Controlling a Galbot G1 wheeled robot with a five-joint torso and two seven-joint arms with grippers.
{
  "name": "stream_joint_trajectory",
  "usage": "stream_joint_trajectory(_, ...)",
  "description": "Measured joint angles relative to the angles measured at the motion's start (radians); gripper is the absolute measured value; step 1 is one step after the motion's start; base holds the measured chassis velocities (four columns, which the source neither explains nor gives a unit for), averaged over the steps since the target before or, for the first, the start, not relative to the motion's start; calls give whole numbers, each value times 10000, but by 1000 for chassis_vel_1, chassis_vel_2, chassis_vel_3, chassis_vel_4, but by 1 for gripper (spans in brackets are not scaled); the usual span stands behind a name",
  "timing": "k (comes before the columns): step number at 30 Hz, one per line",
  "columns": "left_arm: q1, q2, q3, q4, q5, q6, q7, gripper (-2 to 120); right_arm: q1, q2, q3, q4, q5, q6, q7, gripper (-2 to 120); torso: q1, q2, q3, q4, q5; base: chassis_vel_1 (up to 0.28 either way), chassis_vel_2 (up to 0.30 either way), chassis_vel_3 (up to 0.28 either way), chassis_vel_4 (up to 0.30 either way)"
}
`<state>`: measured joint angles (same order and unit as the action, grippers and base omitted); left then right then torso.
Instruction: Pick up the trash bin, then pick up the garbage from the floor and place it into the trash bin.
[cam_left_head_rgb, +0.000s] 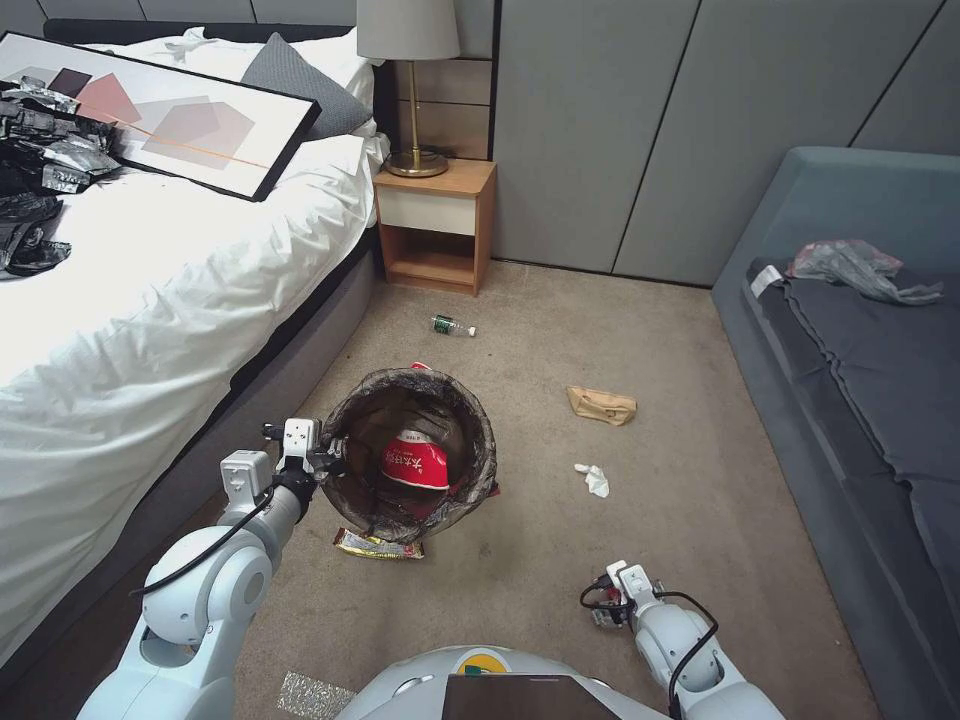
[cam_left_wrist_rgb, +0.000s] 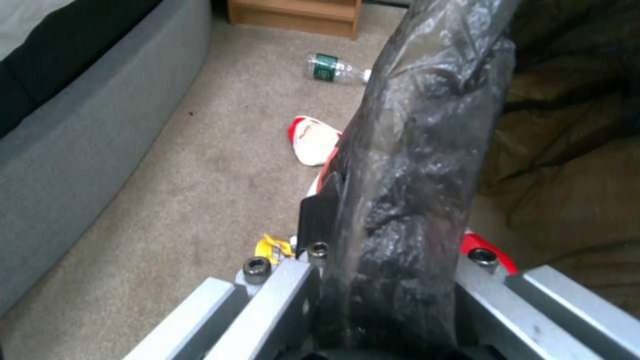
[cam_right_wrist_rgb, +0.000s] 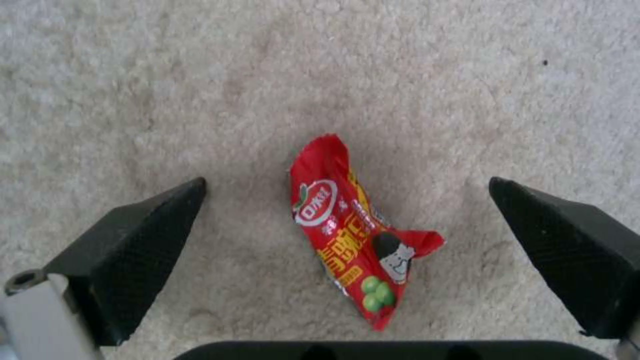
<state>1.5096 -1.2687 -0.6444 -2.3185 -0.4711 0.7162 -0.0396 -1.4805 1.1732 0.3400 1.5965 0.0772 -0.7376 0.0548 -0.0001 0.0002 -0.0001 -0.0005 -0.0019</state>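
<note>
My left gripper (cam_left_head_rgb: 333, 458) is shut on the near-left rim of the trash bin (cam_left_head_rgb: 470, 415), a round bucket lined with a dark bag, which sits close to the bed. The left wrist view shows the bagged rim (cam_left_wrist_rgb: 407, 175) pinched between the fingers. A red-and-white cup (cam_left_head_rgb: 415, 462) lies inside the bin. Garbage on the carpet: a yellow wrapper (cam_left_head_rgb: 378, 545), a clear bottle (cam_left_head_rgb: 452, 326), a tan paper bag (cam_left_head_rgb: 601, 405), a white tissue (cam_left_head_rgb: 593, 480) and another cup (cam_left_wrist_rgb: 313, 140). My right gripper (cam_left_head_rgb: 605, 605) hangs low and open over a red snack wrapper (cam_right_wrist_rgb: 360, 235), one finger on each side.
The white bed (cam_left_head_rgb: 150, 300) runs along the left, with a framed picture (cam_left_head_rgb: 170, 110) and black-and-silver bags (cam_left_head_rgb: 40, 160) on it. A wooden nightstand (cam_left_head_rgb: 435, 225) with a lamp stands at the back. A grey sofa (cam_left_head_rgb: 860, 380) holding a grey plastic bag (cam_left_head_rgb: 860, 268) lines the right.
</note>
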Motion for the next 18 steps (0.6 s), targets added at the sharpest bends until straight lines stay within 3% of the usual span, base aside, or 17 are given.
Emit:
stream_joint_trajectory(14, -35, -13, -3, -3, 24, -2, 5, 0, 49, 235, -35, -295, 398, 43, -6, 100, -1, 4, -2, 0, -5, 0, 0, 0, 0)
stream_joint_trajectory(18, -27, 0, -34, -19, 23, -2, 5, 0, -13, 209, -35, -284, 408, 52, -1, 100, -1, 4, -1, 6, 11, 0, 0, 0, 0)
